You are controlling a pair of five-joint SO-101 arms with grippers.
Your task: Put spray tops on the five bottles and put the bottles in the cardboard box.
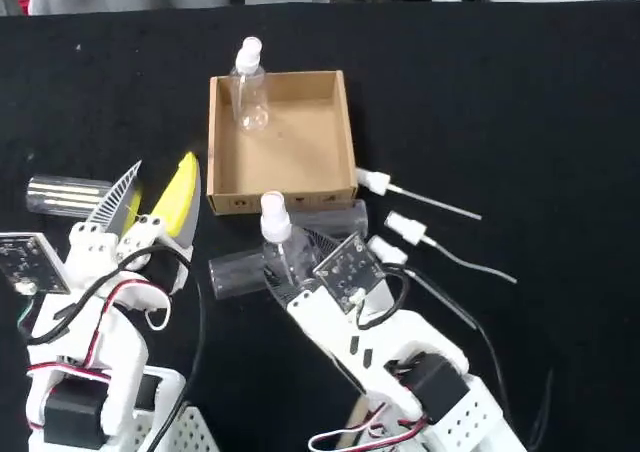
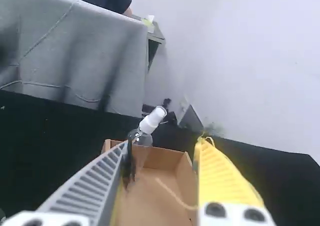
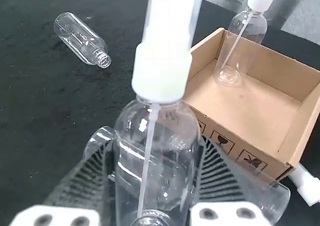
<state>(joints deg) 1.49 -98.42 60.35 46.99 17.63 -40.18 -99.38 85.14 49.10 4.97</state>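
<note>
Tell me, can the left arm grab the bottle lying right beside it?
Probably yes. The left gripper is open and empty, and the topless bottle lies just beside its grey finger with nothing between them. It points toward the box, though, so it would need to turn.

1. The cardboard box (image 1: pixel 283 202) stood open-topped. A capped bottle (image 1: pixel 248 87) filled its 11 o'clock corner, and the other floor was bare.
2. At the box's 6 o'clock, an uncapped bottle (image 1: pixel 335 217) lay along the front wall. The held bottle (image 1: pixel 278 242), clamped in the right gripper (image 3: pixel 155 148), rose just beside it.
3. At 7 o'clock lay a second uncapped bottle (image 1: pixel 235 275).
4. At 9 o'clock, the left gripper (image 1: pixel 150 200), fingers spread, crowded the side wall.
5. From 3 to 5 o'clock, spray tops (image 1: pixel 405 227) and their tubes littered the black cloth (image 1: pixel 520 92), which was bare from 12 to 2.
</note>
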